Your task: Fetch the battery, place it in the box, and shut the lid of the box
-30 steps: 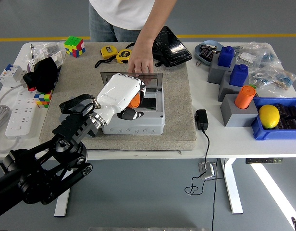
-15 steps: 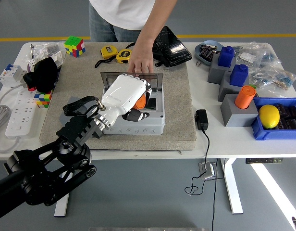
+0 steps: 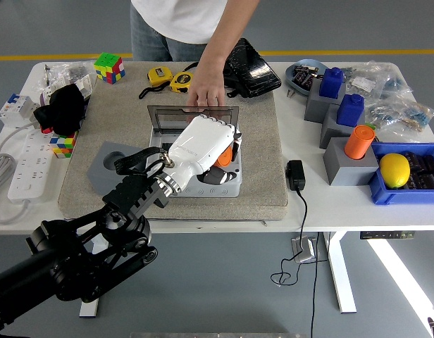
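My left hand [image 3: 218, 156], white-shelled on a black arm, reaches from the lower left over the open grey box [image 3: 227, 187] on the beige mat [image 3: 263, 141]. Its fingers are curled on an orange battery [image 3: 224, 157], held over the right part of the box's inside. The box's clear lid [image 3: 171, 117] stands open at the back. A person's hand [image 3: 205, 88] rests on the lid's far edge. Most of the box's inside is hidden by my hand. The right hand is out of view.
A grey holder with a round recess [image 3: 108, 159] lies on the mat left of the box. A power strip [image 3: 27, 165] and cubes [image 3: 109, 67] lie at the left. Grey blocks with blue and orange cylinders [image 3: 358, 142] and a blue bin [image 3: 407, 184] stand at the right. A black adapter [image 3: 296, 174] lies beside the mat.
My left hand has moved to the right over the box with the orange battery in it, uncovering the grey holder. The person's hand has stayed on the lid.
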